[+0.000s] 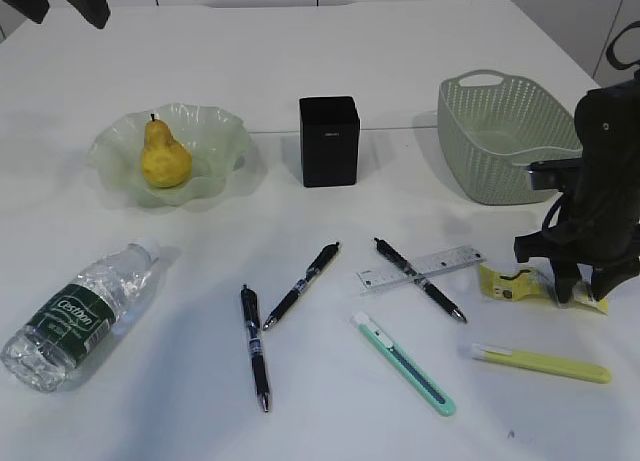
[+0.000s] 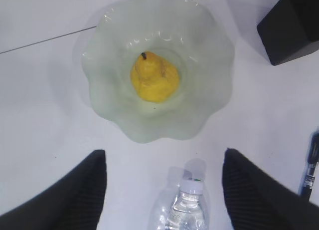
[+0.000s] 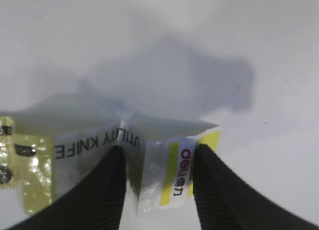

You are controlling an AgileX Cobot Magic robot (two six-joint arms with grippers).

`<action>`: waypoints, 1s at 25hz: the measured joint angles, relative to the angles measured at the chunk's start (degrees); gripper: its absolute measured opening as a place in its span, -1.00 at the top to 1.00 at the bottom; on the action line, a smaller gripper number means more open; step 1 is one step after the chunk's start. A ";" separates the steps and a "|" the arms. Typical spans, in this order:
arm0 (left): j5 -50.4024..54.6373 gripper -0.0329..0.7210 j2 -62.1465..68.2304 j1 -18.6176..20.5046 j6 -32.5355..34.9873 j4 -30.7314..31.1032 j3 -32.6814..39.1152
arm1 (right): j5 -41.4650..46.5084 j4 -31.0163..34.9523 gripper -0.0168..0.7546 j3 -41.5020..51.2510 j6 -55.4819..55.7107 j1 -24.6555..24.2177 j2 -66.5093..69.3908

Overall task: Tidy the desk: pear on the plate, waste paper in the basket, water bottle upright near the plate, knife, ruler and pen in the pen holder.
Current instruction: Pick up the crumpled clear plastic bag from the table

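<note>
A yellow pear (image 1: 165, 159) sits on the pale green plate (image 1: 215, 131). The water bottle (image 1: 80, 311) lies on its side at front left. Three black pens (image 1: 300, 286) (image 1: 255, 346) (image 1: 420, 279), a clear ruler (image 1: 450, 264), a green knife (image 1: 405, 364) and a yellow knife (image 1: 545, 362) lie on the table. The black pen holder (image 1: 329, 141) stands at centre. My right gripper (image 1: 580, 291) (image 3: 159, 152) is down on the table, closing on the yellow waste paper (image 1: 510, 284) (image 3: 172, 170). My left gripper (image 1: 55, 6) (image 2: 164, 152) is open and empty, high above the bottle cap (image 2: 192, 186).
The green basket (image 1: 500, 171) stands behind my right gripper. One pen lies across the ruler. The left wrist view shows the pear (image 2: 154, 78) on the plate (image 2: 114, 100), the pen holder's corner (image 2: 294, 25) and a pen (image 2: 313, 165).
</note>
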 joint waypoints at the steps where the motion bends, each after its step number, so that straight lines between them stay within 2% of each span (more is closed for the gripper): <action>1: 0.00 -0.44 0.00 0.00 0.00 0.00 0.00 | -0.01 0.11 0.14 0.00 0.00 0.00 0.00; 4: 0.00 -0.44 0.00 0.00 0.00 0.00 0.00 | -0.11 0.33 0.34 0.00 0.00 0.00 0.00; 12: 0.00 -0.44 0.00 0.00 0.00 0.00 0.00 | -0.01 2.24 0.50 0.00 0.00 0.00 0.00; 19: 0.00 -0.44 0.00 0.00 0.00 0.00 0.00 | 2.04 3.09 0.89 0.00 -0.34 0.00 0.00; 25: 0.00 -0.44 0.00 0.00 0.00 0.00 0.00 | 2.88 3.21 0.92 0.00 -0.53 0.00 0.00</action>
